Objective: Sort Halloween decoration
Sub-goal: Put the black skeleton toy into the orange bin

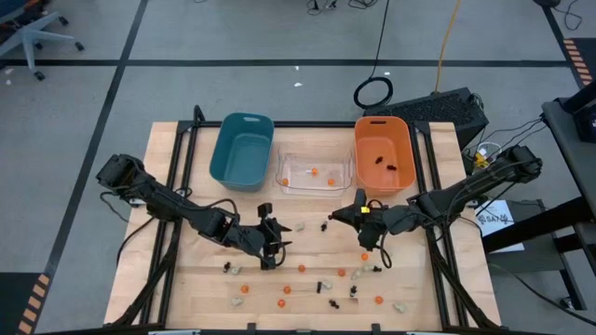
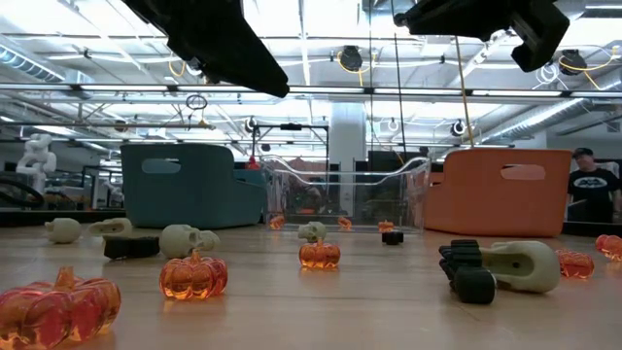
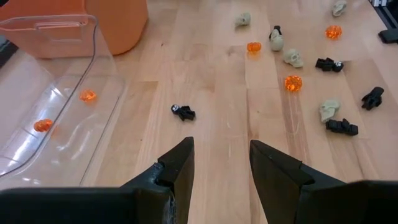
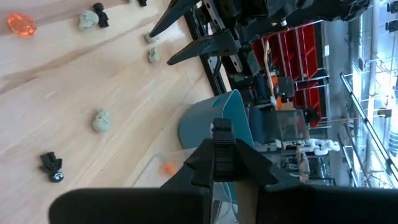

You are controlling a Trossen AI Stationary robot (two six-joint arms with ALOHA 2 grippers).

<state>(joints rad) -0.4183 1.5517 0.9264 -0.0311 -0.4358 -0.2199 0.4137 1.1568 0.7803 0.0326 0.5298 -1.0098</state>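
Tiny Halloween decorations lie scattered on the wooden table: orange pumpkins (image 2: 193, 275), pale skulls (image 3: 293, 58) and black spidery ones (image 3: 183, 112). My left gripper (image 3: 219, 155) hangs open over bare wood in front of the clear bin (image 1: 315, 174), nothing between its fingers. My right gripper (image 4: 222, 146) hovers above the table in front of the orange bin (image 1: 384, 154), rolled to one side and shut. Whether my right gripper has anything between its two fingertips, or sticking out past them, cannot be made out. The tips are lifted clear of the table.
A teal bin (image 1: 242, 151) stands at the far left of the row. The clear bin holds orange pumpkins (image 3: 87, 96); the orange bin holds black pieces (image 1: 384, 162). More trinkets lie along the near edge (image 1: 321, 288). A person (image 2: 588, 185) stands beyond the table.
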